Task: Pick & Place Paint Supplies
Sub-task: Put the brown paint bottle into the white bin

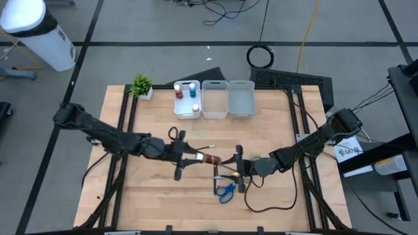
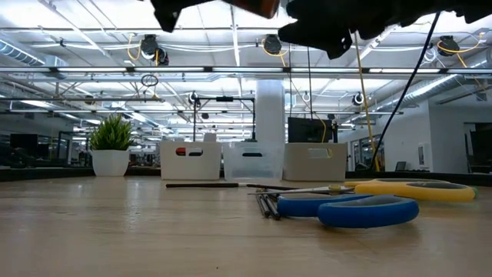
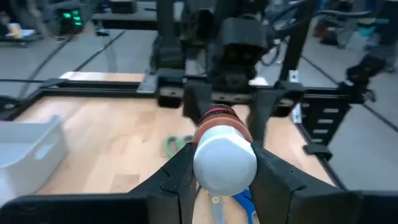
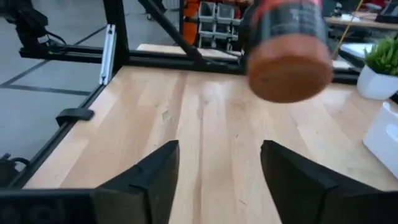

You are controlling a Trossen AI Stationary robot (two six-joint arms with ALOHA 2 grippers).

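Handover step: left pincer [image 3: 221, 180] clamps brown paint bottle [image 3: 224, 155] above tabletop [image 1: 274, 137]; right pincer [image 4: 217, 168] opposite, jaws apart, empty. Next: carry to bin [image 1: 187, 101].

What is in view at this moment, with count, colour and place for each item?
paint bottle: one, brown with white cap, held above mid-table
bottled paints: three, red, blue and a white-capped one, in the left bin
bins: three, whitish, back edge
scissors: blue pair near front; yellow handles beside them; green handles nearby
brush: one, dark, mid-table
plant: one, green, back left
left gripper: shut on the bottle
right gripper: open, facing the bottle
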